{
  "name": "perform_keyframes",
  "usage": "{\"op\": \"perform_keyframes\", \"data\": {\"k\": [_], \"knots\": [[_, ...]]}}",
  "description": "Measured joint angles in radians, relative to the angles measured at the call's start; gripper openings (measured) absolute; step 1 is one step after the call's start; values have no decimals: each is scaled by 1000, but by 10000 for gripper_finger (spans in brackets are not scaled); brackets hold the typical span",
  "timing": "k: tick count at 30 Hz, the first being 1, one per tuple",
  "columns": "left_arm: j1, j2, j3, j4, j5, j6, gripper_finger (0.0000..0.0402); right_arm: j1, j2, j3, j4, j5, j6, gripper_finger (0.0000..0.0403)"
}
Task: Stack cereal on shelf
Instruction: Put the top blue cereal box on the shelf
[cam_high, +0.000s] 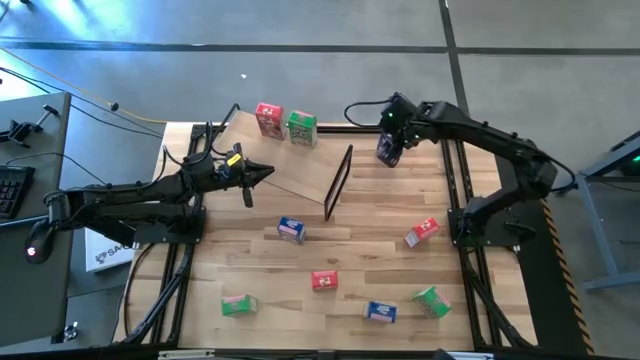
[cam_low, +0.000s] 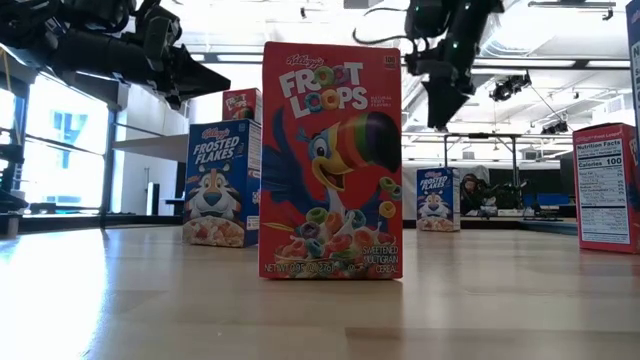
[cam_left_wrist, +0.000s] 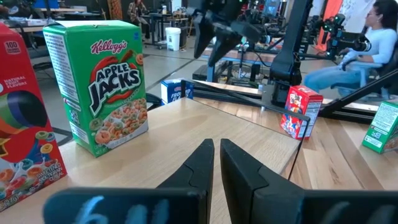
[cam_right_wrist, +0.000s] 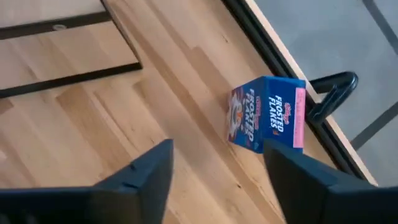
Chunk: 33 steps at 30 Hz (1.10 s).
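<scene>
The plywood shelf (cam_high: 285, 165) lies tilted at the table's far left, its black frame end (cam_high: 338, 182) toward the middle. A red box (cam_high: 268, 120) and a green box (cam_high: 302, 128) stand upright on its far part. They also show in the left wrist view, the green box (cam_left_wrist: 102, 84) beside the red one (cam_left_wrist: 18, 130). My left gripper (cam_high: 262, 172) is shut and empty over the shelf (cam_left_wrist: 214, 162). My right gripper (cam_right_wrist: 217, 171) is open above a blue box (cam_right_wrist: 267, 115) that stands on the table near its far edge. The gripper hangs clear of that box in the low view (cam_low: 440, 100).
Loose boxes lie on the slatted table: blue (cam_high: 291, 230), red (cam_high: 422, 232), red (cam_high: 324, 281), green (cam_high: 238, 304), blue (cam_high: 380, 312), green (cam_high: 432, 301). A black frame rail (cam_right_wrist: 292, 74) runs along the far edge behind the blue box. A seated person (cam_left_wrist: 367, 43) is beyond the table.
</scene>
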Motion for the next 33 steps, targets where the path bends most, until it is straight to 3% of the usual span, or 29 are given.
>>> {"op": "perform_keyframes", "data": {"k": [3, 7, 15, 28, 33], "knots": [[0, 0, 0, 0, 0, 0, 19, -45, 25, 0, 0, -5, 24, 265], [0, 0, 0, 0, 0, 0, 19, -111, 63, 0, 7, -32, 52, 283], [0, 0, 0, 0, 0, 0, 19, -197, 130, 0, 50, -48, -19, 284], [0, 0, 0, 0, 0, 0, 19, -252, 206, 0, 70, -31, -84, 284], [0, 0, 0, 0, 0, 0, 19, -267, 231, 1, 70, -68, -87, 284]]}}
